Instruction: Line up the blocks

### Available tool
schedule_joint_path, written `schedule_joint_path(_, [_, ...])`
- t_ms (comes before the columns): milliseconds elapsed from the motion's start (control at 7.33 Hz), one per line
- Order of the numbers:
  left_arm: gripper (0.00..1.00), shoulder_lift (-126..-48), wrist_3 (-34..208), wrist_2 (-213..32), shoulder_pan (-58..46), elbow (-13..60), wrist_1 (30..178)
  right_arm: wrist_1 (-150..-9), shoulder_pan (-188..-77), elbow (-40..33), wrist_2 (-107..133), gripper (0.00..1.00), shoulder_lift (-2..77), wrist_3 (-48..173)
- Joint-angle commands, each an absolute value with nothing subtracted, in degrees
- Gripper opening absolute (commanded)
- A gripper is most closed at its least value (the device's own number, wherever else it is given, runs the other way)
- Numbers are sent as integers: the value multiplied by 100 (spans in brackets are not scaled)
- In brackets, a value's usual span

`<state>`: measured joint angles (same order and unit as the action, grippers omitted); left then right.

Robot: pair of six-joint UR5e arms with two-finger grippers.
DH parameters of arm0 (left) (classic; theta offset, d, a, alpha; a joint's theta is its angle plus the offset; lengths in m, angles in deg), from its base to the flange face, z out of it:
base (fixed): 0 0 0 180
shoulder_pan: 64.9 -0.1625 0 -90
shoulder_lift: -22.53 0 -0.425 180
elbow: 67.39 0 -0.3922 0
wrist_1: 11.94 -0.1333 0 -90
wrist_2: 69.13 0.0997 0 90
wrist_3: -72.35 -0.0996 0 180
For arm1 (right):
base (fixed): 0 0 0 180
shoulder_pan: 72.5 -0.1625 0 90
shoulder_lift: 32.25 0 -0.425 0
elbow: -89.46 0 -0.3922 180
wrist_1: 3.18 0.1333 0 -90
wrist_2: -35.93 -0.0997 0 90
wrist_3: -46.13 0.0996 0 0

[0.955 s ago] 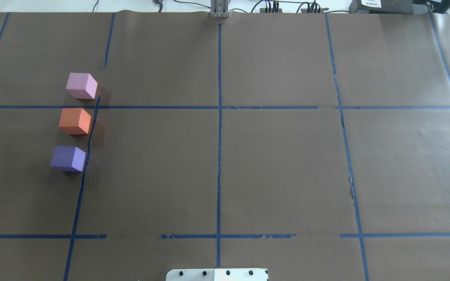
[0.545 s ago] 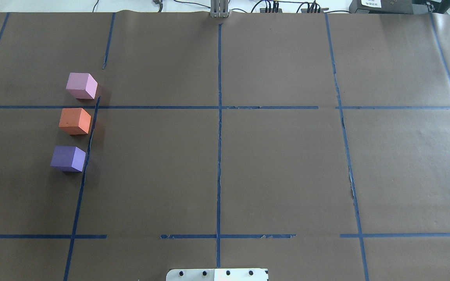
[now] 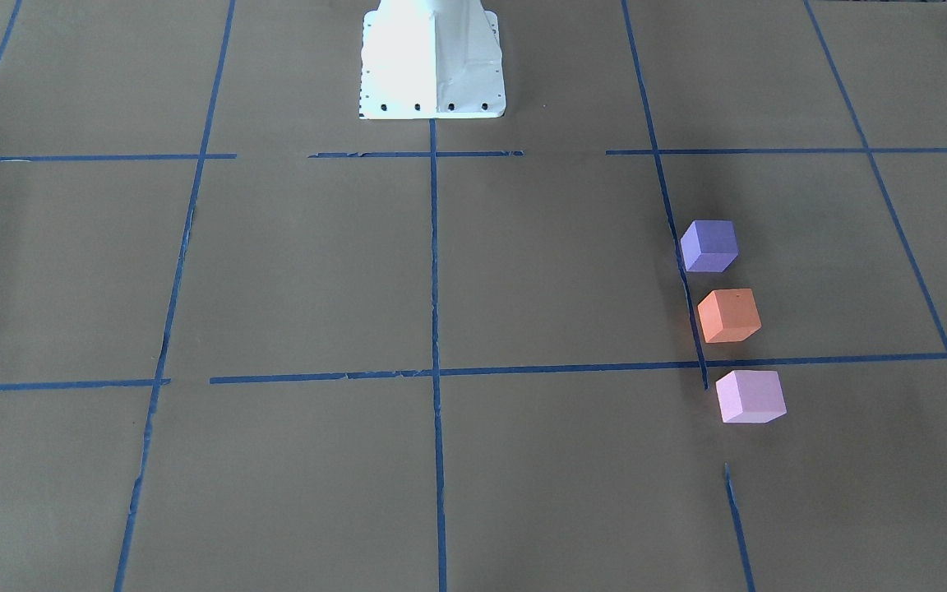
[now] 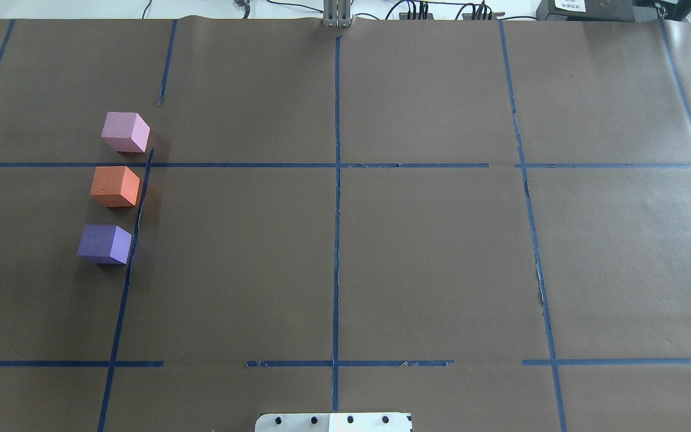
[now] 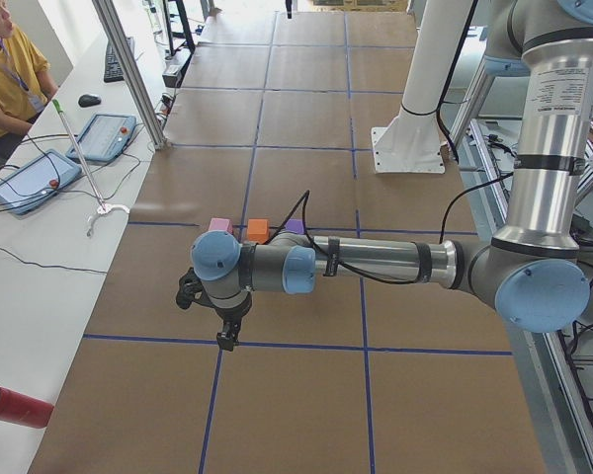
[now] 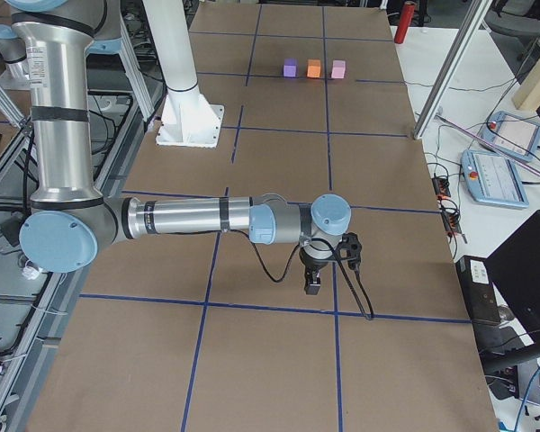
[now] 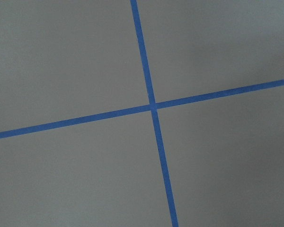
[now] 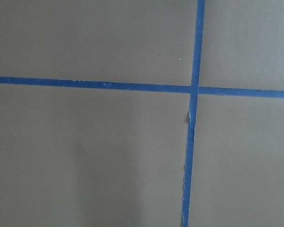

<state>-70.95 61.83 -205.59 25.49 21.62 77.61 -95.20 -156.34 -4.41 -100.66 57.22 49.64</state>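
Observation:
Three cubes stand in a straight row on the brown paper, close to a blue tape line on my left side of the table: the pale pink block (image 4: 125,132) farthest from me, the orange block (image 4: 114,186) in the middle, the dark violet block (image 4: 104,243) nearest. They also show in the front-facing view: pink (image 3: 750,396), orange (image 3: 729,316), violet (image 3: 709,246). My left gripper (image 5: 227,336) hangs over the table end, apart from the row. My right gripper (image 6: 312,283) hangs over the opposite end, far from the blocks. I cannot tell whether either is open or shut.
The white robot base plate (image 4: 333,422) sits at the near middle edge. Blue tape lines (image 4: 336,210) grid the brown paper. A person (image 5: 5,59), tablets (image 5: 104,136) and a red cylinder (image 5: 15,407) are at the side bench. Both wrist views show only paper and tape crossings.

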Motion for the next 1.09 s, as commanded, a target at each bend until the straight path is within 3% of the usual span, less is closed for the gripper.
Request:
schedule_joint_path(0, [100,-7081,6189,-20553,2554,2173,7841,-9520,-15634,-441,-10065,100,5722,4964])
schedule_joint_path(955, [100,-7134,6189,-20430,2553,2190,7850,-9520,-15634,-441,-10065,100,5722,4964])
